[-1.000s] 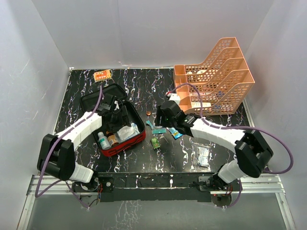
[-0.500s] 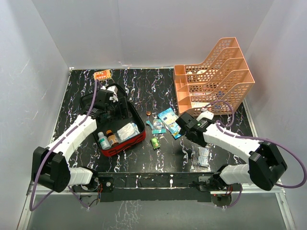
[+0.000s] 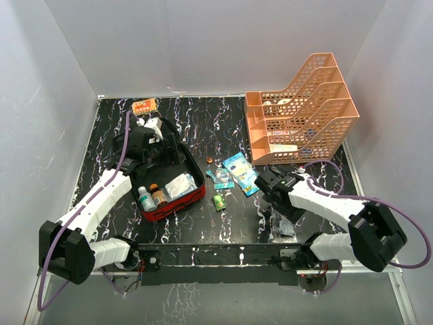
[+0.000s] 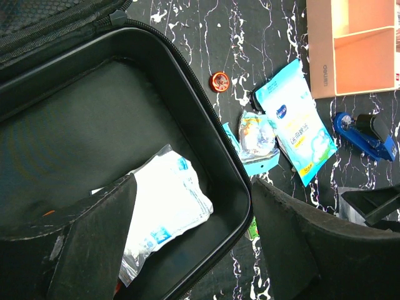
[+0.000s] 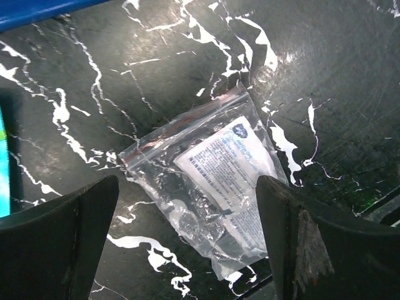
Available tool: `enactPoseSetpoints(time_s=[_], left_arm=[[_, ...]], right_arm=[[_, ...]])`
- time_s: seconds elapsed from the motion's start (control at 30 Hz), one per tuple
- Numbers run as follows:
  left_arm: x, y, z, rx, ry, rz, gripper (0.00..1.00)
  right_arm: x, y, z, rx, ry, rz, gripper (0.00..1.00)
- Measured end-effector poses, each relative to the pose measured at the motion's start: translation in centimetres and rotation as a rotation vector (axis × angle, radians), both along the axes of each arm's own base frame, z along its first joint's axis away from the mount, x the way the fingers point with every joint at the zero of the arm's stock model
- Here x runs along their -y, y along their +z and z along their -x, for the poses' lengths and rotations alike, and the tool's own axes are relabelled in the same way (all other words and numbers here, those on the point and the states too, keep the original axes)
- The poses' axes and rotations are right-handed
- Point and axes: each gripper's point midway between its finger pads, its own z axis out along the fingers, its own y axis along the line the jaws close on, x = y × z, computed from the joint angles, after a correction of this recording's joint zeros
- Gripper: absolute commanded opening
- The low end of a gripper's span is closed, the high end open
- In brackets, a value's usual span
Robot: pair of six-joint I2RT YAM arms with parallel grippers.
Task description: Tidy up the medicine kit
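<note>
Right jaws spread above zip bag (image 5: pixel 206 187); pouch (image 3: pixel 238 170) near.

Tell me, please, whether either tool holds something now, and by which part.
Nothing is held. The left tool stands open above the medicine kit; the right tool stands open above a clear zip bag.
</note>
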Motion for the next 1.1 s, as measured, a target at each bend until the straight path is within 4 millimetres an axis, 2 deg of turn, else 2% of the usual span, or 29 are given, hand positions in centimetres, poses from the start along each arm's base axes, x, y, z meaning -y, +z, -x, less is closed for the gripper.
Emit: enactPoseSetpoints(time_s=[0.13, 0.3, 0.53, 0.6, 0.67, 0.83, 0.97, 1.1], left_arm=[[-0.1, 0.0, 0.0, 0.002, 0.003, -0.001, 0.72], [-0.1, 0.0, 0.0, 0.001, 0.003, -0.002, 0.72], [-0.1, 0.0, 0.0, 0.001, 0.003, -0.002, 0.72], [-0.1, 0.0, 0.0, 0.001, 0.003, -0.002, 0.72], [-0.1, 0.0, 0.0, 0.001, 0.003, -0.002, 0.72], [-0.1, -0.1, 0.0, 0.0, 0.003, -0.003, 0.72], [-0.1, -0.1, 0.0, 0.0, 0.003, -0.003, 0.72], [-0.1, -0.1, 0.0, -0.001, 0.004, -0.003, 0.72]], right_arm=[[0.1, -1.2, 0.6, -0.011, -0.023, -0.07, 0.8], [-0.5, -1.6, 0.8, -0.006, 0.011, -0.142, 0.7], [-2.9, -1.4, -0.3, 0.014, 0.128, -0.245, 0.52], [-3.5, -1.3, -0.6, 0.021, 0.158, -0.261, 0.51], [-3.6, -1.2, -0.8, 0.025, 0.178, -0.263, 0.55], [-3.1, -0.3, -1.2, 0.029, 0.195, -0.219, 0.59], [-2.7, 0.3, -1.6, 0.014, 0.203, -0.173, 0.54], [-2.4, -0.4, -1.1, -0.034, 0.224, -0.147, 0.44]])
